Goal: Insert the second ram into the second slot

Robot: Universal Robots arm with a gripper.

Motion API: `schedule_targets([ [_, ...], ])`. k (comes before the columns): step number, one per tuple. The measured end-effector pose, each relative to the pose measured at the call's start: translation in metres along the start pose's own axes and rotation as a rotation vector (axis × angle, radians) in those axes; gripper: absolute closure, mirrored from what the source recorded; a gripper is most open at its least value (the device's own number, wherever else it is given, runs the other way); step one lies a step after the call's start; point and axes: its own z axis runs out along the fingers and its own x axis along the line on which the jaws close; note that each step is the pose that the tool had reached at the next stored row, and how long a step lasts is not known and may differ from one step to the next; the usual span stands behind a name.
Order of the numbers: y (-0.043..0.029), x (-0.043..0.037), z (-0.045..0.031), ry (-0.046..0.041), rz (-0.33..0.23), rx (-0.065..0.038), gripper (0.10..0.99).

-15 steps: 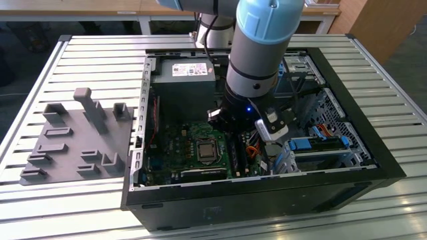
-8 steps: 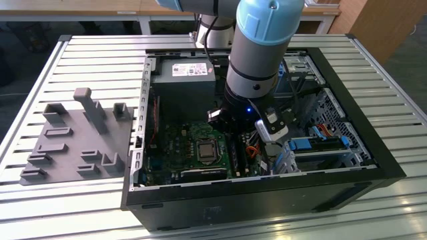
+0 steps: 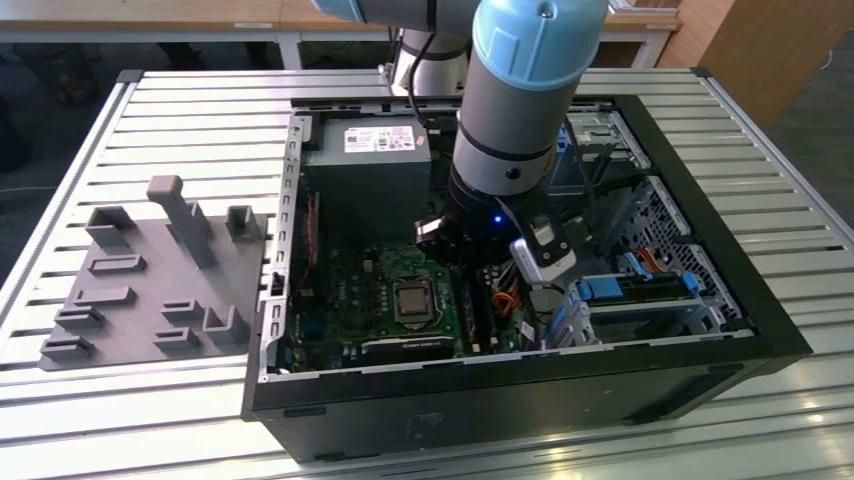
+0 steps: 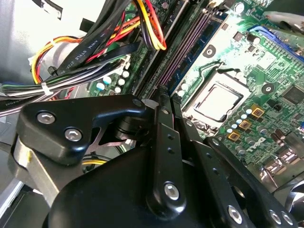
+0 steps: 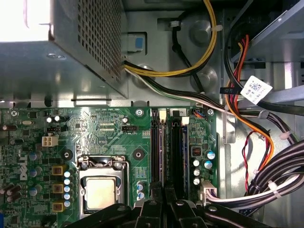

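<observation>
Second ram: a thin, long, flat blue circuit-board stick (image 4: 214, 31) stood on its edge in the row of long dark memory slots (image 5: 176, 152) on the green main board. I think this was the second ram, but I could not be sure.
Long way of the stick: it ran along the slots, straight away from the pincer's tips.
Way to the pincer: in the second wrist view, the black metal pincer (image 4: 166, 97) sat right at the near end of that slot row, tips pointing down at it.
Pincer: its two fingers (image 4: 160, 107) were pressed together with no gap to see. I could not tell if they touched the stick.
Beside the slots: the shiny square processor chip (image 5: 100, 194) lay just to one side.
Other side: a bunch of black, red and yellow wires (image 4: 95, 42) hung near.
Arm: the grey and light-blue robot arm (image 3: 514, 110) reached down into the open black computer case (image 3: 747, 300).
</observation>
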Motion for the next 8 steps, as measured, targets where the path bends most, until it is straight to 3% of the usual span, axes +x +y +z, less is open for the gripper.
schedule_targets([
  [4, 0.0004, -0.0019, 0.0, 0.0063, 0.0, 0.003, 0.949],
  [8, 0.0012, -0.0034, -0.0001, 0.0163, 0.001, 0.015, 0.949],
])
